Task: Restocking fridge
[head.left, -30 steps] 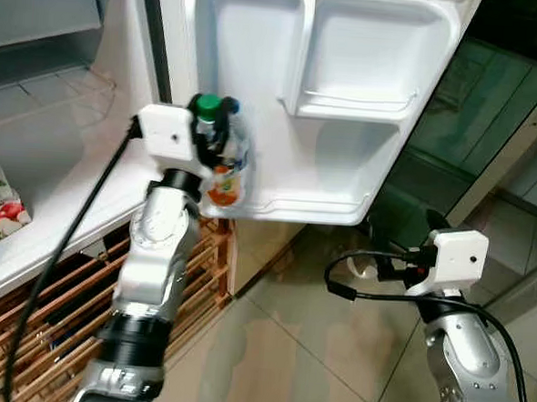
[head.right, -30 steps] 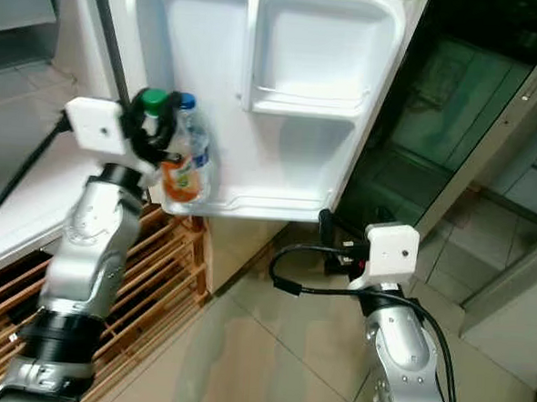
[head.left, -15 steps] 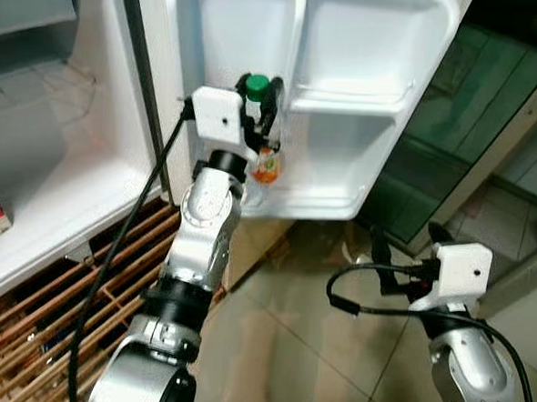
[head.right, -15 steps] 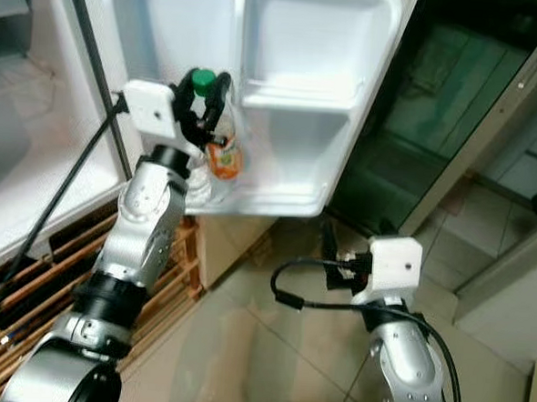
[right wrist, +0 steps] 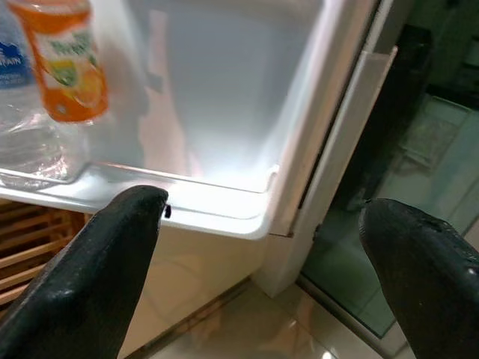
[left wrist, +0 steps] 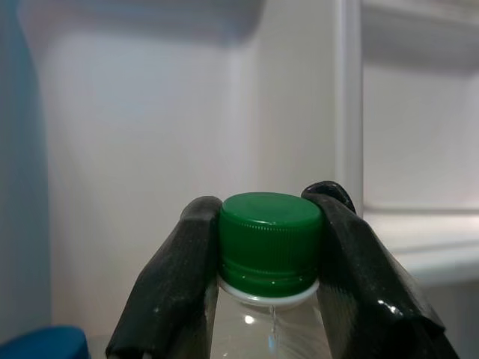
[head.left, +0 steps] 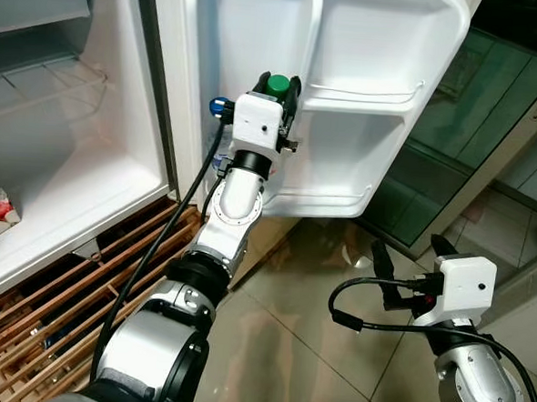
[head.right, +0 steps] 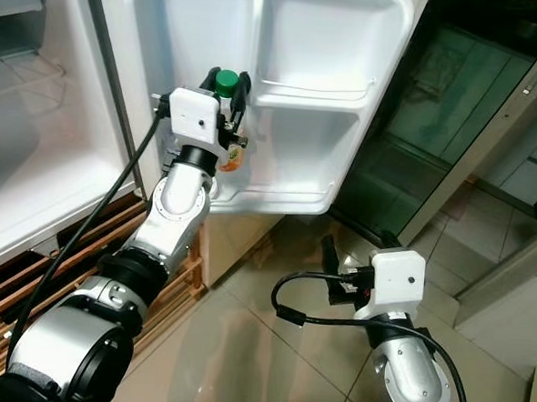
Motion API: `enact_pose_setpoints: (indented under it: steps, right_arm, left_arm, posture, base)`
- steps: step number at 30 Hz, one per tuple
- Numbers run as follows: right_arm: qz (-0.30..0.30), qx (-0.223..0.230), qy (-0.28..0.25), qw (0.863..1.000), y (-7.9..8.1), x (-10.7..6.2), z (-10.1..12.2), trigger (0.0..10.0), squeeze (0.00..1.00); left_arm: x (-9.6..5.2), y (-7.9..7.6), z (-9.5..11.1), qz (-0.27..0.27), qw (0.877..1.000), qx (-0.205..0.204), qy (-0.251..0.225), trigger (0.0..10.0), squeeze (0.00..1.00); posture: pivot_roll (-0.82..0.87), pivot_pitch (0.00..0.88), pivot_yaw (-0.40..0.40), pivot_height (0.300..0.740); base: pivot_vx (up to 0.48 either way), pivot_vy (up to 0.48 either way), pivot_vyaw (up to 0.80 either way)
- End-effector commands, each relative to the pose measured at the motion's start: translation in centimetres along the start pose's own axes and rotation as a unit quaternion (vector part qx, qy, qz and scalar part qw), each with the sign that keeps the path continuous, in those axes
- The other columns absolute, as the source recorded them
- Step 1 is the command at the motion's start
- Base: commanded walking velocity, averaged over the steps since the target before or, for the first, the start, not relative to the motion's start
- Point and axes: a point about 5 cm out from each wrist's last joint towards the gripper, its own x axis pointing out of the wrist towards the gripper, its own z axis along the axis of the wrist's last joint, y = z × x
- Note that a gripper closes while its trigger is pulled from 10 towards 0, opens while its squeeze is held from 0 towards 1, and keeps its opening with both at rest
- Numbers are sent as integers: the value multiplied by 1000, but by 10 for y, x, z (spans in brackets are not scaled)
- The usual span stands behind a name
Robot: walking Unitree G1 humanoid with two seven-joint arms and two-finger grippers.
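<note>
- Gripping the green-capped bottle [left wrist: 269,258] at its neck, the left gripper [head.left: 277,85] holds it in the door shelf [head.left: 337,203], beside the blue-capped bottle [head.left: 219,107]; lowering and release remain.
- Right gripper [head.left: 401,268] hangs low, fingers spread.

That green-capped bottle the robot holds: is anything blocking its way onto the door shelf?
Nothing visible blocks it. The left gripper holds the bottle by its cap over the door shelf; a blue-capped bottle stands beside it.

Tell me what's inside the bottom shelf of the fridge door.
The bottom door shelf holds a green-capped bottle with an orange label, not yet set down and gripped at the cap by the left end effector, and a blue-capped water bottle beside it. The arm covers their lower parts.
</note>
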Motion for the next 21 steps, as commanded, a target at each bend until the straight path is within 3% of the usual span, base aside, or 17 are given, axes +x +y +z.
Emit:
enact_pose_setpoints:
  steps: [1,5,7,9,13,14,15,16,21]
  right_arm:
    - [3,-3,1,1000,-1,-1,2,10000,0]
    - [5,-3,4,1000,0,-3,2,10000,0]
    - [5,-4,4,1000,0,-3,2,10000,0]
    - [4,-5,6,1000,0,-4,2,10000,0]
    - [2,-6,7,1000,-1,-4,2,10000,0]
    - [1,-7,8,1000,-1,-5,2,10000,0]
    - [1,-7,8,1000,-1,-5,2,10000,0]
    - [0,-7,8,1000,-1,-5,2,10000,0]
    - [-1,-7,9,1000,-2,-2,1,10000,0]
  left_arm:
    - [-11,-13,-19,-30,998,14,58,10000,0]
    - [-16,-16,-36,-2,991,-31,127,10000,0]
    - [-17,-16,-38,5,990,-41,138,10000,0]
    - [-23,-20,-48,16,981,-61,185,10000,0]
    - [-26,-24,-52,13,977,-59,202,10000,0]
    - [-23,-25,-49,7,980,-57,192,10000,757]
    - [-23,-25,-49,7,980,-57,192,10000,757]
    - [-20,-26,-47,5,981,-56,185,10000,1000]
    - [5,-25,-17,-1,995,-16,102,10000,1000]
  posture:
    - [-334,49,-65,740]
    - [-342,52,-63,740]
    - [-342,52,-63,740]
    - [-351,51,-60,740]
    - [-355,52,-59,740]
    - [-354,51,-59,740]
    - [-354,51,-59,740]
    - [-352,51,-59,740]
    - [-337,48,-60,740]
  base:
    - [0,0,0]
    - [0,0,0]
    - [0,0,0]
    - [0,0,0]
    - [0,0,0]
    - [0,0,0]
    - [0,0,0]
    - [0,0,0]
    - [0,0,0]
